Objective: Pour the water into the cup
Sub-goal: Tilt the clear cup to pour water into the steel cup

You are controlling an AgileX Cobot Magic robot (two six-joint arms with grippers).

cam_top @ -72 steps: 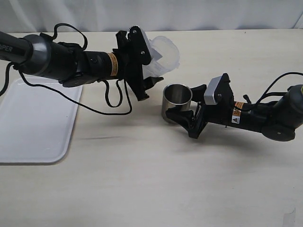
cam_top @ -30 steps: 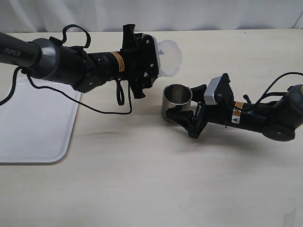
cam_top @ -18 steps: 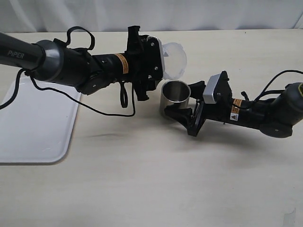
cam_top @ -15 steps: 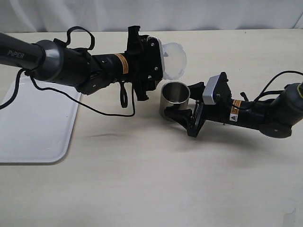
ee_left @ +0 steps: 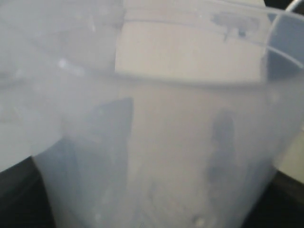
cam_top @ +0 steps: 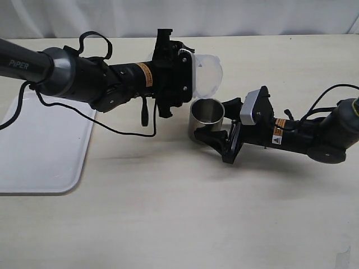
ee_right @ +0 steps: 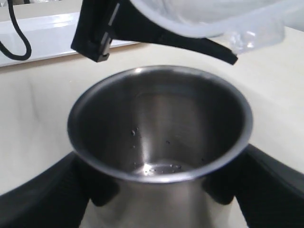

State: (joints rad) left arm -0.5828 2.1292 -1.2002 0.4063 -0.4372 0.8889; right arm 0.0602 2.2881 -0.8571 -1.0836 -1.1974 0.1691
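Note:
The brushed-steel cup (cam_top: pixel 206 114) stands on the table with my right gripper (cam_top: pixel 216 121) shut on it. Its black fingers (ee_right: pixel 278 187) press both sides of the cup (ee_right: pixel 156 133). A small shiny pool of water (ee_right: pixel 159 167) lies on the cup's bottom, and a few droplets cling to the inner wall. My left gripper (cam_top: pixel 188 75) is shut on a translucent plastic beaker (cam_top: pixel 206 75). The beaker is tipped on its side, just above and behind the cup's rim. The beaker (ee_left: pixel 156 156) fills the left wrist view, and its lip (ee_right: pixel 213 14) hangs over the cup. I see no stream of water.
A white tray (cam_top: pixel 39 151) lies at the table's left edge, partly under the left arm. A black cable (cam_top: pixel 132 131) droops from that arm onto the table. A pale wall closes the back.
The left arm has carried the beaker to the right, closer over the cup, and rolled it further onto its side. The right gripper has shifted the cup slightly to the left.

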